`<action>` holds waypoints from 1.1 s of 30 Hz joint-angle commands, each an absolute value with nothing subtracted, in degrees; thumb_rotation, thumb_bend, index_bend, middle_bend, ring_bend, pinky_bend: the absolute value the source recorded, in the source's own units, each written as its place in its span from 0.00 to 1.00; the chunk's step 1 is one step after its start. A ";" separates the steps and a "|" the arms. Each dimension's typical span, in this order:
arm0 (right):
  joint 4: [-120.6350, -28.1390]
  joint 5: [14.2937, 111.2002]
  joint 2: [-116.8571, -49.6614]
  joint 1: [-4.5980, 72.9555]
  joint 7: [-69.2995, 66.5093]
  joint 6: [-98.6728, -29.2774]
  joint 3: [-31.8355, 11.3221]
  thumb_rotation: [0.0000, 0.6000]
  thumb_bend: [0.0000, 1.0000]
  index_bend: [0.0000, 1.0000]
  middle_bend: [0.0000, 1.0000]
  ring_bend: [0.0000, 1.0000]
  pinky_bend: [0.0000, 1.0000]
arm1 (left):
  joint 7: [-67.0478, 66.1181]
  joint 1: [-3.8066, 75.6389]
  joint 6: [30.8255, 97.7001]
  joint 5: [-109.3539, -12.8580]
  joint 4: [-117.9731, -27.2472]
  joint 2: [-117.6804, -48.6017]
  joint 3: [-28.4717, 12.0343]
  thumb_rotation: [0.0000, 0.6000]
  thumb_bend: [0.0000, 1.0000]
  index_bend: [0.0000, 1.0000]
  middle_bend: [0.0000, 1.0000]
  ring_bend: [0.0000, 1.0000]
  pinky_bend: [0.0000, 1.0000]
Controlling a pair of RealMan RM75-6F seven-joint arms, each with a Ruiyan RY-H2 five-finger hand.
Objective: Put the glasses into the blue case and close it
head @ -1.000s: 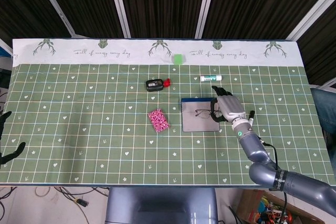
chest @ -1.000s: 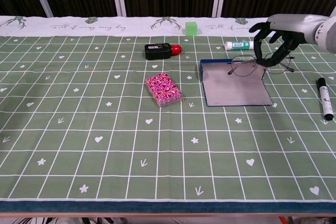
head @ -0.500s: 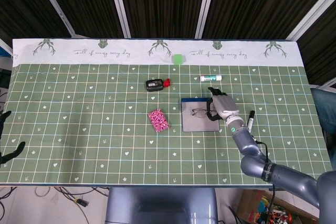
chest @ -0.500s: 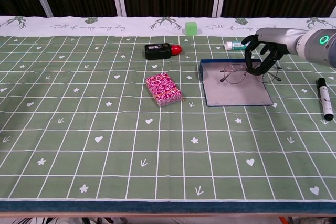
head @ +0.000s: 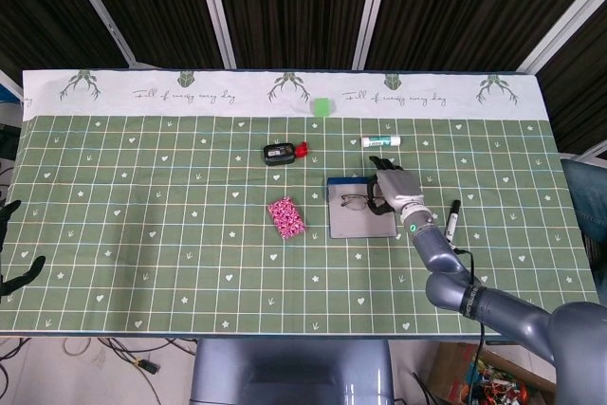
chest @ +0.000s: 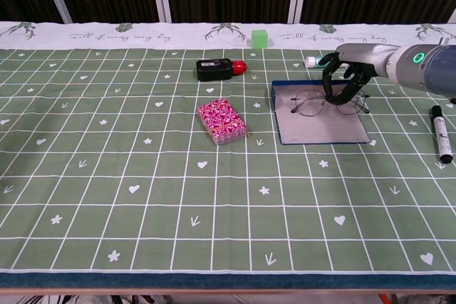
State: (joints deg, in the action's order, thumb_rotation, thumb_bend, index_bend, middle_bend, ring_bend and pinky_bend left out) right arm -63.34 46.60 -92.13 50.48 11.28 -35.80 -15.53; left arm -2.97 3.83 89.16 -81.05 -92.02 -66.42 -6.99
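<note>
The blue case (chest: 324,129) (head: 360,223) lies open and flat on the green cloth, right of centre, its grey lining facing up. Thin wire-framed glasses (chest: 308,103) (head: 352,202) sit over the case's far half. My right hand (chest: 347,75) (head: 393,189) holds them at their middle, its dark fingers curled around the frame. I cannot tell whether the glasses touch the lining. At the far left edge of the head view my left hand (head: 9,246) shows only as spread dark fingers, holding nothing.
A pink patterned pack (chest: 223,120) lies left of the case. A black device with a red end (chest: 217,69) and a green cube (chest: 260,38) sit further back. A white tube (chest: 313,61) lies just behind my right hand, a black marker (chest: 440,133) to its right.
My right hand has carried the glasses leftward, from past the case's right edge to over the case's lining, and lower. The left hand has not moved.
</note>
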 commanded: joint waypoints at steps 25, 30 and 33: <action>-56.50 44.58 -95.47 54.87 10.15 -31.62 -15.55 1.00 0.50 0.64 0.00 0.04 0.15 | -2.74 3.90 89.01 -80.94 -91.76 -66.46 -7.03 1.00 0.21 0.13 0.00 0.00 0.00; -55.09 43.77 -95.77 55.79 10.50 -30.56 -15.39 1.00 0.50 0.64 0.00 0.04 0.15 | -2.69 3.90 88.96 -80.85 -91.79 -66.43 -7.04 1.00 0.21 0.13 0.00 0.00 0.00; -54.59 43.22 -95.64 56.18 10.74 -29.76 -15.10 1.00 0.50 0.56 0.00 0.03 0.15 | -2.73 3.93 88.91 -80.80 -91.78 -66.42 -7.07 1.00 0.21 0.13 0.00 0.00 0.00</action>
State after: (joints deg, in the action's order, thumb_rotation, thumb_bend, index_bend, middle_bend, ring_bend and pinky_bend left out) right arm -54.69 43.34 -95.68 56.07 10.66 -29.88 -15.19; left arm -2.73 3.93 88.91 -80.80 -91.78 -66.42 -7.07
